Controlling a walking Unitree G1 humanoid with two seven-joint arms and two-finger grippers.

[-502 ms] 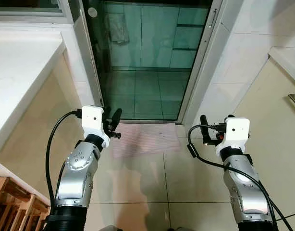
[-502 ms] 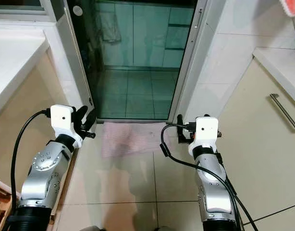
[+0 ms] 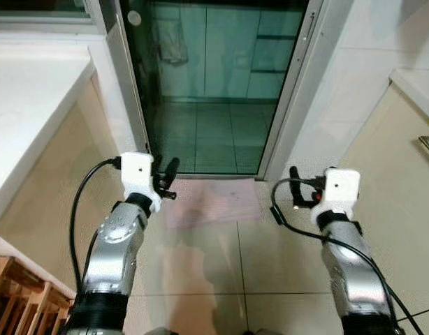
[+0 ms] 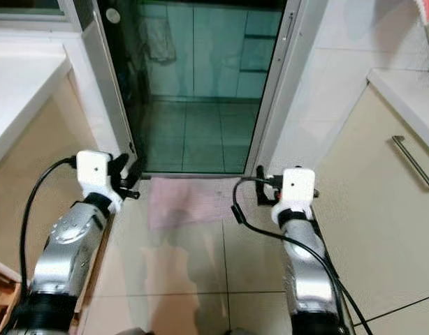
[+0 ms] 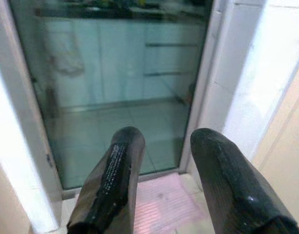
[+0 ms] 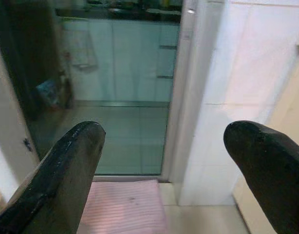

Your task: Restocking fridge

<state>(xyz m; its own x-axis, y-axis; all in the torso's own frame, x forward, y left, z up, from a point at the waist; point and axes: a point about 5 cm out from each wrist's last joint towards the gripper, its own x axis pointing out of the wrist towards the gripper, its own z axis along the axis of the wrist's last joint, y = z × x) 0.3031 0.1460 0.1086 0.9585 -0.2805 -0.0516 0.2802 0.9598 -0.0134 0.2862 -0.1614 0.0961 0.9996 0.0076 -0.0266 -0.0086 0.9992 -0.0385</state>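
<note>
Before the glass door (image 3: 214, 91) we had stayed in place by the pink mat (image 3: 211, 201), left gripper (image 5: 164, 185) and right gripper (image 6: 174, 180) both spread wide and empty, no fridge around yet.

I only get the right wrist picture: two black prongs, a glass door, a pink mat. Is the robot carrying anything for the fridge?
Observer: No. The right gripper is open and holds nothing.
Operator: And its other arm?
Observer: The left gripper is raised at about the same height, also open with nothing between its fingers.
Operator: What is off to the sides?
Observer: A white countertop runs along the robot's left, and a beige cabinet with a metal handle stands on its right.
Operator: How near is the mat?
Observer: The pink mat lies on the floor tiles just ahead, against the glass door.
</note>
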